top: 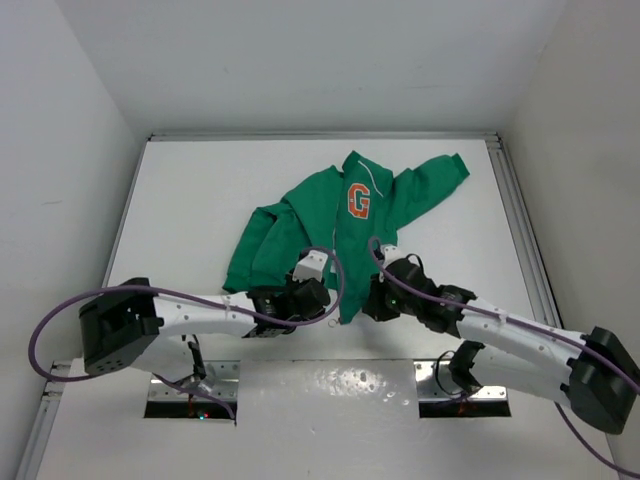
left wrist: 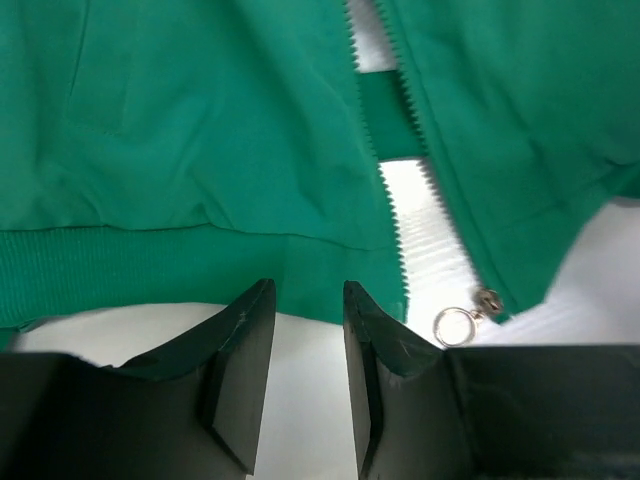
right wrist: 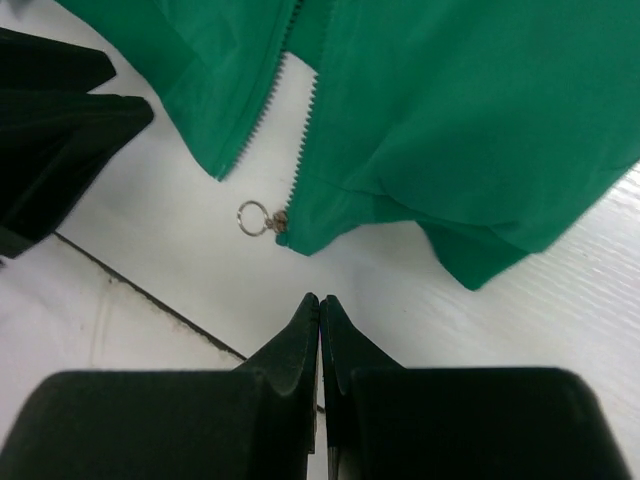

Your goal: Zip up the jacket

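Observation:
The green jacket [top: 330,225] lies flat on the white table, its orange "G" [top: 358,201] facing up and its hem toward me. Its zipper is open; the slider with a metal ring pull [right wrist: 254,217] sits at the bottom of one hem edge, and shows in the left wrist view [left wrist: 455,324] too. My left gripper [left wrist: 308,300] is open and empty, its tips just short of the hem [left wrist: 180,265] left of the zipper. My right gripper [right wrist: 319,305] is shut and empty, a little short of the ring and the hem corner [right wrist: 310,235].
White walls enclose the table on three sides. A dark seam [right wrist: 150,295] crosses the table behind the right gripper's tips. The left gripper's body [right wrist: 50,130] shows at the left of the right wrist view. A raised rail [top: 520,215] runs along the table's right edge.

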